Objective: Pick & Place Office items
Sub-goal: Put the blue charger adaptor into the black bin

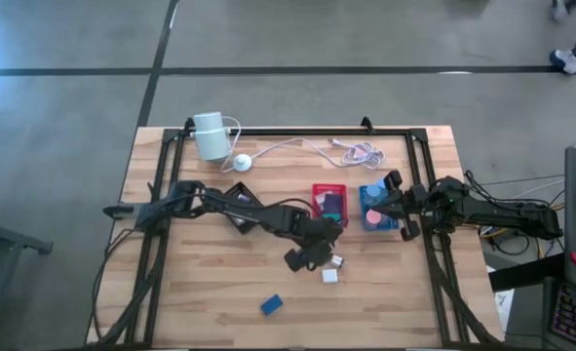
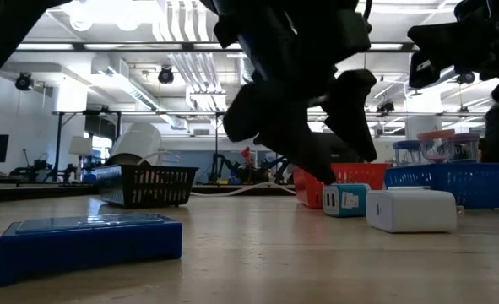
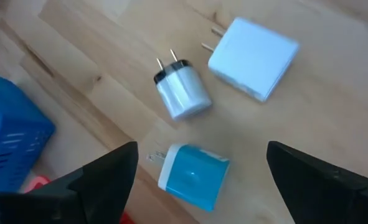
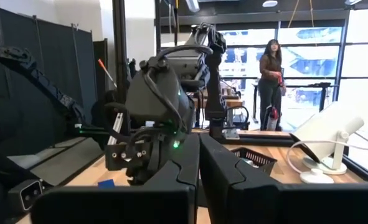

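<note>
From above, the left pincer (image 1: 312,255) hangs over the middle of the wooden counter (image 1: 200,283), its fingers spread wide and holding nothing, just beside a small white charger (image 1: 329,276) and a still smaller piece (image 1: 337,260). A blue block (image 1: 272,305) lies alone nearer the front edge. The red tray (image 1: 329,203) and blue tray (image 1: 375,209) sit side by side behind the pincer, the black tray (image 1: 239,207) under the left arm; the right pincer (image 1: 397,205) rests shut over the blue tray. At counter level, the blue block (image 2: 89,241) lies close to the camera, while a teal charger (image 2: 346,200) and the white charger (image 2: 411,209) stand together under the left arm's dark fingers (image 2: 350,114). From the left wrist, the open fingers (image 3: 103,180) flank the teal charger (image 3: 193,182), with a silver round plug (image 3: 182,93) and the white charger (image 3: 253,57) beyond it, all apart on the wood. From the right wrist, the closed fingers (image 4: 171,180) meet, the left arm and a person (image 4: 272,74) beyond.
</note>
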Robot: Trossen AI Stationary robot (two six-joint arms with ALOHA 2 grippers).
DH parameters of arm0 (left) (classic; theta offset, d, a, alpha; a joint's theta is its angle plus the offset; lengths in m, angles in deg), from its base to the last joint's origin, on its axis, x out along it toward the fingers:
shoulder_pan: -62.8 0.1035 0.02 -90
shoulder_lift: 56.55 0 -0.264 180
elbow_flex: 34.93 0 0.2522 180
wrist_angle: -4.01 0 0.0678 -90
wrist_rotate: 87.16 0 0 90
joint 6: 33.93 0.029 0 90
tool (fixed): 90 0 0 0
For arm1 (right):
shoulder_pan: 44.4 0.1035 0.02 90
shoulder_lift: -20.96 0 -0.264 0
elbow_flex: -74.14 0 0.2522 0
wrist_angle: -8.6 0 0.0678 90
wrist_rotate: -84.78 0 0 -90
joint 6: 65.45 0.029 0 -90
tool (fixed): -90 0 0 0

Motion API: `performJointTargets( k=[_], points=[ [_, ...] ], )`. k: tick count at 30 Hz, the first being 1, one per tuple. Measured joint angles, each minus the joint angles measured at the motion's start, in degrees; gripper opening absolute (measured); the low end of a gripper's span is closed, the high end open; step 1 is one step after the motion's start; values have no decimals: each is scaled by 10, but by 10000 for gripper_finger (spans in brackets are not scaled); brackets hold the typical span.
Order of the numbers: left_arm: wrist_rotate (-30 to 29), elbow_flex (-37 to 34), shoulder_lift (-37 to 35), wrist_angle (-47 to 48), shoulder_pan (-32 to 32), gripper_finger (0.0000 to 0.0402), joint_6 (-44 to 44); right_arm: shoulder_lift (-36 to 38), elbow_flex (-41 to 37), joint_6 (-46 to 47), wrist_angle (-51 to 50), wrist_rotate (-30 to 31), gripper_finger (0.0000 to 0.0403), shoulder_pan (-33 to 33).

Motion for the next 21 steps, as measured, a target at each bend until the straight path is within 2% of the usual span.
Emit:
performJointTargets(
  k=[6,14,21],
  points=[
    [4,0,15,-1,15,362,49,-5,0,-6,0,0,8,0],
    [50,0,24,-2,31,362,92,-6,0,-8,-4,0,8,0],
    [78,0,41,-21,34,342,111,-8,-1,-21,-13,0,8,0]
  ],
)
